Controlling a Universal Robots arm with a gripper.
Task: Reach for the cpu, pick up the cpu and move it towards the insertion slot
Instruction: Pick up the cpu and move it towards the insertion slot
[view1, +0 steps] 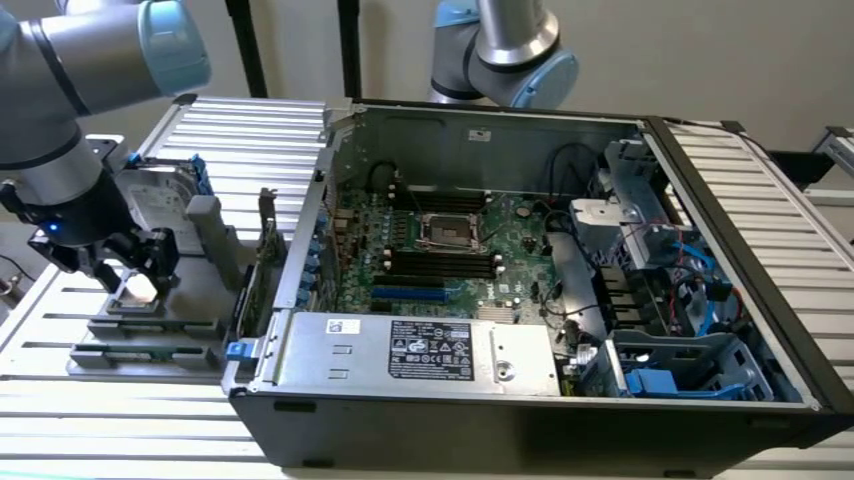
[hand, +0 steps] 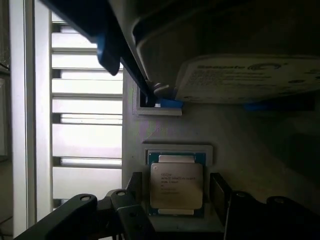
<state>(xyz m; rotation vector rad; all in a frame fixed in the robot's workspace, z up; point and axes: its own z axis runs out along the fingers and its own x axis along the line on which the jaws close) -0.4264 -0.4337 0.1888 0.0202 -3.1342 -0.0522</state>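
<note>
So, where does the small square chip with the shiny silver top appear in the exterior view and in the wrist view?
Exterior view: the small square silver-topped cpu lies on the grey holder at the exterior view's left, under the open gripper.
Wrist view: the cpu sits in a pale frame, between the dark fingers.
Shared landmark: the silver hard drive with blue rails, just beyond the cpu.

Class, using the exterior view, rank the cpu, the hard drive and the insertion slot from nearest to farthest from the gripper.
1. cpu: right under the open gripper, outside the case.
2. hard drive: just beyond the gripper, also outside.
3. insertion slot: inside the case, toward the exterior view's right.
</note>
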